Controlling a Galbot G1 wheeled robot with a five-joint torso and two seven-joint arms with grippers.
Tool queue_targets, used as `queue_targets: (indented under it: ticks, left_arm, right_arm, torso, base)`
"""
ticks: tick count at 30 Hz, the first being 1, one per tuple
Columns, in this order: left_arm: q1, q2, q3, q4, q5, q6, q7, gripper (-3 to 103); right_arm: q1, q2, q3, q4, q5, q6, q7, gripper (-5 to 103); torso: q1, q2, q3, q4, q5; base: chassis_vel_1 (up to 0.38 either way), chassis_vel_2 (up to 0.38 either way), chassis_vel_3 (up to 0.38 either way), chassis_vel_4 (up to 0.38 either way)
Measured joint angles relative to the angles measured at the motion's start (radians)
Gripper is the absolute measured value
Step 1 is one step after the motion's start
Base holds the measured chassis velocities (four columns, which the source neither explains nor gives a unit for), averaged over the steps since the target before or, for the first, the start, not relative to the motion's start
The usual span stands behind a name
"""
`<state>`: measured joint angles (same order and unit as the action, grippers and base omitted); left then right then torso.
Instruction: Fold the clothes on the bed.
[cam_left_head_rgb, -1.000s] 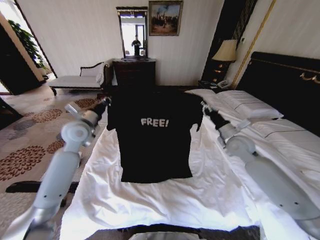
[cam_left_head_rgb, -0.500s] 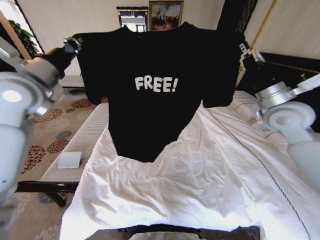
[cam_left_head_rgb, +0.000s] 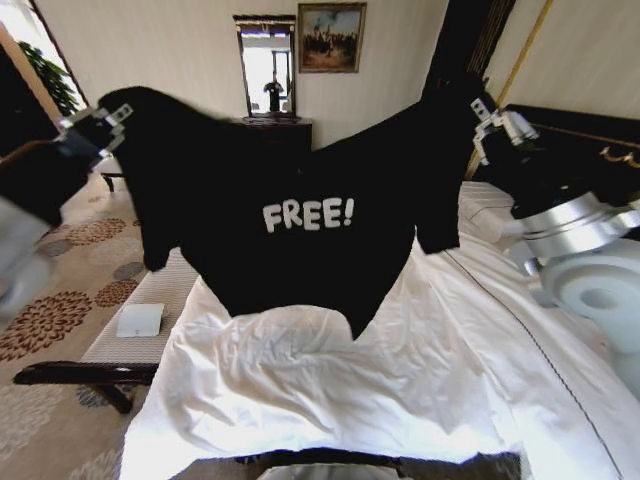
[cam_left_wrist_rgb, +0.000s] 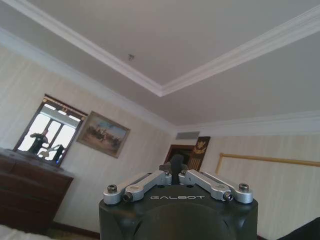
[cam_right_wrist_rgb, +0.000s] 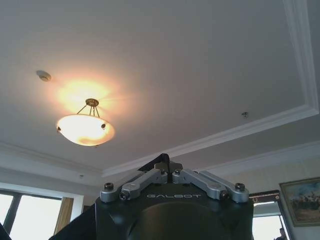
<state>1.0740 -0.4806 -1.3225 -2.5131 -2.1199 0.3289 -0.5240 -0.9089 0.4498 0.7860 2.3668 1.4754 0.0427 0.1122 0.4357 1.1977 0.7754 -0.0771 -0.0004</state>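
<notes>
The black T-shirt (cam_left_head_rgb: 300, 250) with white "FREE!" lettering hangs stretched in the air above the foot of the bed (cam_left_head_rgb: 400, 380), its middle sagging and its hem near the white duvet. My left gripper (cam_left_head_rgb: 118, 113) is shut on one shoulder at the upper left. My right gripper (cam_left_head_rgb: 478, 112) is shut on the other shoulder at the upper right. In the left wrist view the left gripper (cam_left_wrist_rgb: 173, 167) pinches a bit of black fabric. In the right wrist view the right gripper (cam_right_wrist_rgb: 167, 166) also pinches black fabric, with more cloth (cam_right_wrist_rgb: 75, 225) hanging below.
A long cushioned bench (cam_left_head_rgb: 160, 290) runs along the bed's left side with a small white item (cam_left_head_rgb: 140, 320) on it. The dark headboard (cam_left_head_rgb: 600, 150) stands at the right. A dresser with a mirror (cam_left_head_rgb: 268, 65) is against the far wall.
Both arms have lifted the shirt high and then spread farther apart. The collar now sags lower between the grippers and the sleeves hang out to the sides.
</notes>
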Motion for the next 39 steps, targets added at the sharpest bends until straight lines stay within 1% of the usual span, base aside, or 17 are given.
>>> queue_targets:
  ticks: [2, 5, 6, 10, 13, 14, 16, 17, 18, 19, 21, 22, 24, 26, 29, 36, 39]
  left_arm:
    - [-0.028, 0.053, -0.077, -0.001, -0.091, -0.005, -0.018, 0]
    - [-0.044, 0.082, -0.109, 0.000, -0.136, -0.005, -0.020, 0]
    - [-0.060, 0.110, -0.139, 0.015, -0.173, 0.006, -0.024, 0]
    - [-0.070, 0.126, -0.136, 0.056, -0.185, 0.048, -0.041, 0]
    - [-0.055, 0.092, 0.007, 0.120, -0.049, 0.192, -0.058, 0]
    - [-0.055, 0.092, 0.007, 0.120, -0.049, 0.192, -0.058, 0]
    - [-0.037, 0.053, 0.111, 0.148, 0.042, 0.253, -0.046, 0]
    - [-0.036, -0.008, 0.305, 0.189, 0.177, 0.297, -0.035, 0]
    - [-0.039, -0.039, 0.398, 0.216, 0.253, 0.308, -0.024, 0]
    - [-0.039, -0.039, 0.398, 0.216, 0.253, 0.308, -0.024, 0]
    - [-0.048, -0.095, 0.576, 0.288, 0.402, 0.327, 0.007, 0]
    - [-0.061, -0.152, 0.741, 0.372, 0.542, 0.336, 0.026, 0]
    - [-0.079, -0.255, 0.942, 0.507, 0.751, 0.331, 0.046, 0]
    - [-0.083, -0.283, 0.983, 0.540, 0.800, 0.326, 0.053, 0]
    - [-0.100, -0.440, 1.124, 0.684, 0.974, 0.282, 0.074, 0]
    - [-0.118, -0.515, 1.154, 0.782, 1.049, 0.220, 0.093, 0]
    - [-0.135, -0.546, 1.149, 0.849, 1.095, 0.155, 0.113, 0]
  right_arm:
    - [0.020, -0.022, 0.051, 0.029, 0.051, -0.029, 0.052, 0]
    - [0.035, -0.038, 0.083, 0.041, 0.088, -0.051, 0.077, 0]
    - [0.051, -0.060, 0.126, 0.054, 0.140, -0.093, 0.120, 0]
    - [0.068, -0.086, 0.157, 0.065, 0.204, -0.168, 0.207, 0]
    - [0.036, -0.067, 0.056, 0.051, 0.218, -0.269, 0.342, 0]
    - [0.036, -0.067, 0.056, 0.051, 0.218, -0.269, 0.342, 0]
    - [0.009, -0.039, -0.051, 0.023, 0.200, -0.305, 0.376, 0]
    - [-0.006, 0.003, -0.232, -0.045, 0.162, -0.339, 0.404, 0]
    - [-0.006, 0.023, -0.316, -0.083, 0.136, -0.349, 0.411, 0]
    - [-0.006, 0.023, -0.316, -0.083, 0.136, -0.349, 0.411, 0]
    - [-0.002, 0.068, -0.487, -0.178, 0.064, -0.359, 0.413, 0]
    - [0.004, 0.112, -0.615, -0.280, -0.003, -0.361, 0.411, 0]
    - [0.005, 0.180, -0.755, -0.428, -0.105, -0.353, 0.397, 0]
    - [0.005, 0.198, -0.779, -0.463, -0.132, -0.348, 0.391, 0]
    - [0.005, 0.288, -0.835, -0.614, -0.238, -0.294, 0.341, 0]
    - [0.027, 0.354, -0.837, -0.751, -0.353, -0.221, 0.236, 0]
    - [0.041, 0.402, -0.831, -0.832, -0.414, -0.179, 0.201, 0]
  torso:
    - [0.000, 0.000, 0.000, -0.0003, 0.0005]
    - [0.000, 0.000, 0.000, -0.0001, 0.0007]
    - [0.000, 0.000, 0.000, 0.0000, 0.0008]
    - [0.000, 0.000, 0.000, -0.0002, 0.0003]
    - [0.000, 0.000, 0.000, -0.0001, -0.0001]
    - [0.000, 0.000, 0.000, -0.0001, -0.0001]
    - [0.000, 0.000, 0.000, 0.0000, 0.0005]
    - [0.000, 0.000, 0.001, 0.0001, 0.0007]
    - [0.001, 0.000, 0.001, 0.0002, 0.0004]
    - [0.001, 0.000, 0.001, 0.0002, 0.0004]
    - [0.001, 0.000, 0.001, 0.0001, 0.0003]
    - [0.001, 0.000, 0.001, -0.0001, 0.0007]
    - [0.001, -0.001, 0.001, 0.0000, 0.0004]
    - [0.001, -0.001, 0.001, 0.0000, 0.0003]
    - [0.001, -0.001, 0.001, -0.0001, 0.0004]
    - [0.000, 0.000, 0.000, 0.0000, 0.0006]
    - [0.001, 0.000, 0.000, 0.0002, 0.0006]
  base:
    - [0.000, 0.000, 0.000, 0.000]
    - [0.000, 0.000, 0.000, 0.000]
    - [0.000, 0.000, 0.000, 0.000]
    - [0.000, 0.000, 0.000, 0.000]
    - [0.000, 0.000, 0.000, 0.000]
    - [0.000, 0.000, 0.000, 0.000]
    - [0.000, 0.000, 0.000, 0.000]
    - [0.000, 0.000, 0.000, 0.000]
    - [0.000, 0.000, 0.000, 0.000]
    - [0.000, 0.000, 0.000, 0.000]
    - [0.000, 0.000, 0.000, 0.000]
    - [0.000, 0.000, 0.000, 0.000]
    - [0.000, 0.000, 0.000, 0.000]
    - [0.000, 0.000, 0.000, 0.000]
    - [0.000, 0.000, 0.000, 0.000]
    - [0.000, 0.000, 0.000, 0.000]
    - [0.000, 0.000, 0.000, 0.000]
